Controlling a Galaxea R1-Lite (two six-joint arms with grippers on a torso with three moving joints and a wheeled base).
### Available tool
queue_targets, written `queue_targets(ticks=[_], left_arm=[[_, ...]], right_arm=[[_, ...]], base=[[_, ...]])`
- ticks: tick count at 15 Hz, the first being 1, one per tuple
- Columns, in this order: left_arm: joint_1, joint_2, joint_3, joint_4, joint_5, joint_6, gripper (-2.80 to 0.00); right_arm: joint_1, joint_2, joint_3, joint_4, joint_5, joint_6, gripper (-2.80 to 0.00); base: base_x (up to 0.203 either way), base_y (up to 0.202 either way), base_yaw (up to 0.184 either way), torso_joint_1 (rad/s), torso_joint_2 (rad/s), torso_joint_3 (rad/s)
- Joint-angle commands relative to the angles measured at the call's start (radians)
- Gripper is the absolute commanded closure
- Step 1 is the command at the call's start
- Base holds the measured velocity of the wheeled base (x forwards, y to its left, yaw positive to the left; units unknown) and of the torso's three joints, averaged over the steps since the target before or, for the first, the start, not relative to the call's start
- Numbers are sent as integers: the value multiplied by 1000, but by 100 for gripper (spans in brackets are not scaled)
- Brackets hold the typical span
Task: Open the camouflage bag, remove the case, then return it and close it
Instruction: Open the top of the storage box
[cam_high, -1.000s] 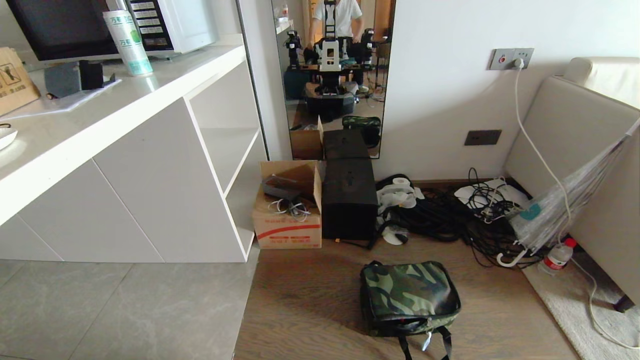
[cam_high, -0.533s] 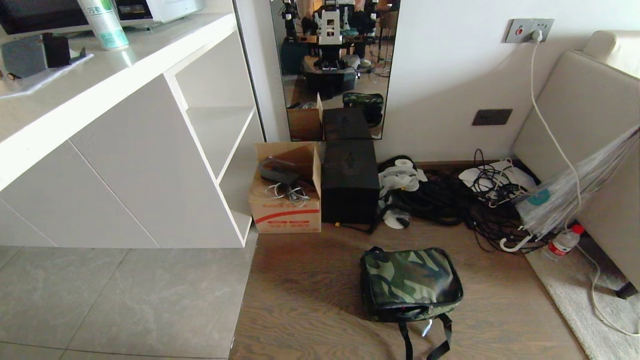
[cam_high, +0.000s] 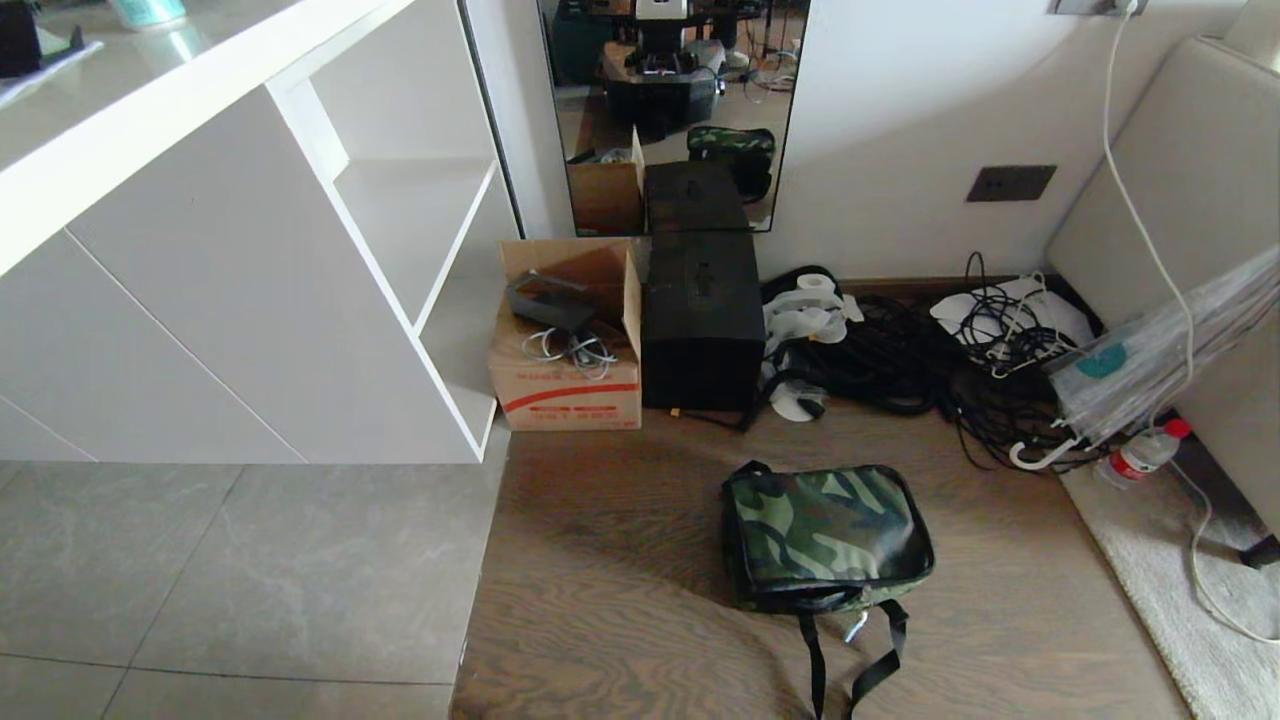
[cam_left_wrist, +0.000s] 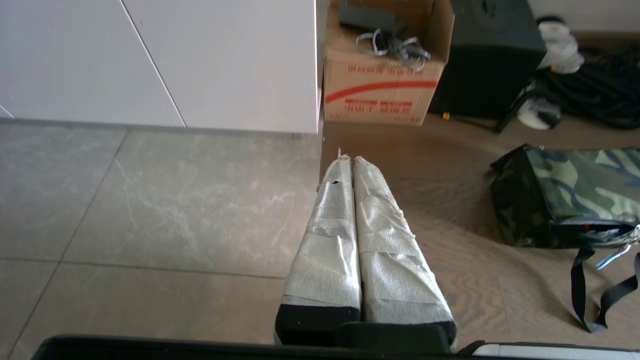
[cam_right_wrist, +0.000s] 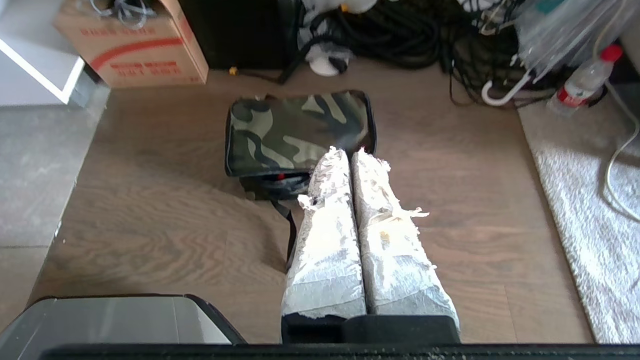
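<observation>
Camera tilted lower; bag (cam_high: 826, 535) itself unmoved, shut, on wood floor (cam_high: 620, 560). Long axis crosswise. Right claw (cam_right_wrist: 350, 151) clenched, empty, nearer, bag just ahead. Left claw (cam_left_wrist: 346, 159) clenched, bag off to its right.

Camouflage bag (cam_high: 826, 535) lying on the wooden floor (cam_high: 620, 600), lid down, straps trailing. Cardboard box (cam_high: 567, 350) and black box (cam_high: 701, 320) standing side by side against the wall; cables (cam_high: 900, 365) lying beside them.
</observation>
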Motion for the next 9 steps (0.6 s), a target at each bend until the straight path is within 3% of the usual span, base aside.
queue_targets(ticks=[1, 9], left_arm=[[0, 2, 0, 0, 1, -1, 0], [0, 2, 0, 0, 0, -1, 0]], right_arm=[[0, -1, 0, 1, 0, 0, 0], [0, 0, 0, 1, 0, 0, 0]], base=[[0, 0, 0, 2, 2, -199], [0, 0, 0, 2, 2, -197]])
